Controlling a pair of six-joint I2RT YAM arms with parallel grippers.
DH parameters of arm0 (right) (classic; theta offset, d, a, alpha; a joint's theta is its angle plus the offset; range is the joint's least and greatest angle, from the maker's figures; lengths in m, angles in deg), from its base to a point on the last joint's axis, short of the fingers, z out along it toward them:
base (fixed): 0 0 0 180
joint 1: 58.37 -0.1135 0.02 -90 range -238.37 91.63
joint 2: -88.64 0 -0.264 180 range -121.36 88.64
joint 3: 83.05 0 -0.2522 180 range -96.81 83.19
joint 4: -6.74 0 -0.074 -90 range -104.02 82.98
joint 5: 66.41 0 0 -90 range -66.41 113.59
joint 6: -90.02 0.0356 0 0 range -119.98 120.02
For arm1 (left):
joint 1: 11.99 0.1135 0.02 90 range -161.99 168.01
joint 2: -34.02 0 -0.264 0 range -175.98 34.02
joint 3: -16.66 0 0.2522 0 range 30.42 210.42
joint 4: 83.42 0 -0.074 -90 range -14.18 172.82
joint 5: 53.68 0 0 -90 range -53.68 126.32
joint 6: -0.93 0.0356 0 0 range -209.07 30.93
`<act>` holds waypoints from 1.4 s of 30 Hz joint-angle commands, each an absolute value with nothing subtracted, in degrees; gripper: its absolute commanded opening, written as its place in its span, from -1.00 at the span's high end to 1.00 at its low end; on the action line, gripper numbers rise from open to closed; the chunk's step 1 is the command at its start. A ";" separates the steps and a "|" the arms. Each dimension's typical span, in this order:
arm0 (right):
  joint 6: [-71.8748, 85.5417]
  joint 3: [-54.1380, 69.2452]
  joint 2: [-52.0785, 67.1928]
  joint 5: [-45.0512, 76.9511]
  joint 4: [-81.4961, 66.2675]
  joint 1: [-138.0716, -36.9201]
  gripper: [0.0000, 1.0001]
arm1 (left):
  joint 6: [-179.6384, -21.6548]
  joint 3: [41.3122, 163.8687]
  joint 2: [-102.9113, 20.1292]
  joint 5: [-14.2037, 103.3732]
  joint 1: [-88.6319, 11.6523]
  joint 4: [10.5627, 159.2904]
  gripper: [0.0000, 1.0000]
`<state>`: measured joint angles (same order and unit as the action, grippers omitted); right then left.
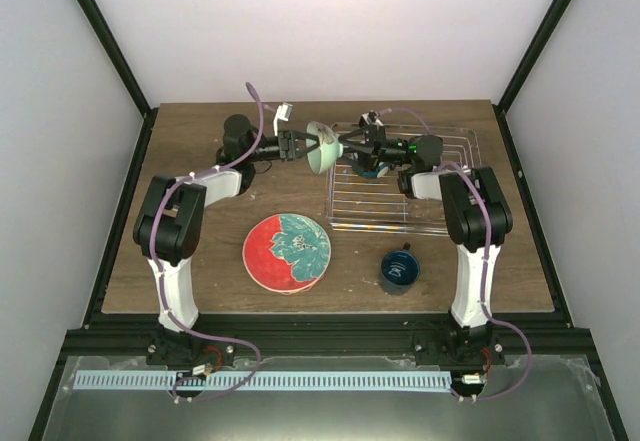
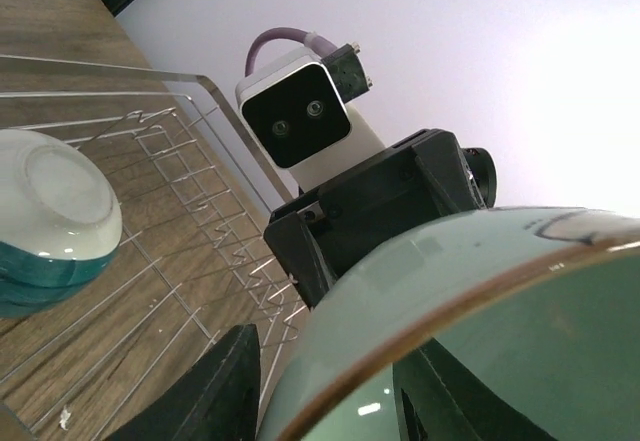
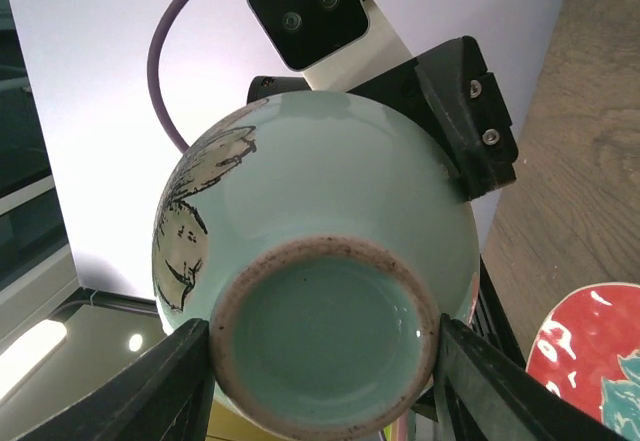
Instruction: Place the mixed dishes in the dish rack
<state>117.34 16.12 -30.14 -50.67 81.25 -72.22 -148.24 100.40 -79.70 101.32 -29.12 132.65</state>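
I have the pale green bowl [image 1: 322, 148] up off the worktop [image 1: 220, 296], tipped on its side between both arms at the left edge of the dish rack [image 1: 440, 161], mouth towards the left arm. It has a glossy celadon glaze, a thin brown rim and a rough, speckled, unglazed foot ring, with a dark line drawing on a cream patch down one flank. My right tool [image 3: 325, 366] is clamped on that foot, a black finger against each side. The left tool [image 2: 330, 401] straddles the rim, one finger outside the wall and one inside, but I cannot tell whether they are pinching it. The rack is thin silver wire with zigzag dividers. A cream bowl with blue outside [image 2: 55, 201] sits upside down in it, largely hidden by the right arm from above. The scalloped red-and-teal plate [image 1: 287, 252] and the dark blue mug [image 1: 399, 269] stand on the wood-grain worktop, well apart.
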 commanded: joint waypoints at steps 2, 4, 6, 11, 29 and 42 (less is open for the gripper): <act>115.21 16.08 -29.42 -50.78 99.04 -69.78 0.09 | -145.87 99.52 -77.20 102.42 -28.25 133.07 0.20; 114.06 16.00 -29.15 -51.28 97.82 -69.47 0.10 | -145.57 99.20 -76.93 102.55 -28.18 132.76 0.17; 112.69 15.82 -28.86 -51.88 96.08 -69.23 0.10 | -145.23 98.96 -76.75 102.60 -28.18 132.24 0.16; 110.29 16.48 -28.05 -53.14 92.23 -68.73 0.10 | -145.12 98.59 -76.97 102.80 -28.21 132.08 0.13; 95.63 21.82 -23.27 -59.27 76.22 -63.68 0.11 | -144.63 98.28 -77.09 103.03 -28.16 131.44 0.07; 39.29 13.89 -15.00 -60.01 3.31 -58.29 0.12 | -138.68 98.69 -74.44 101.98 -27.83 122.53 0.06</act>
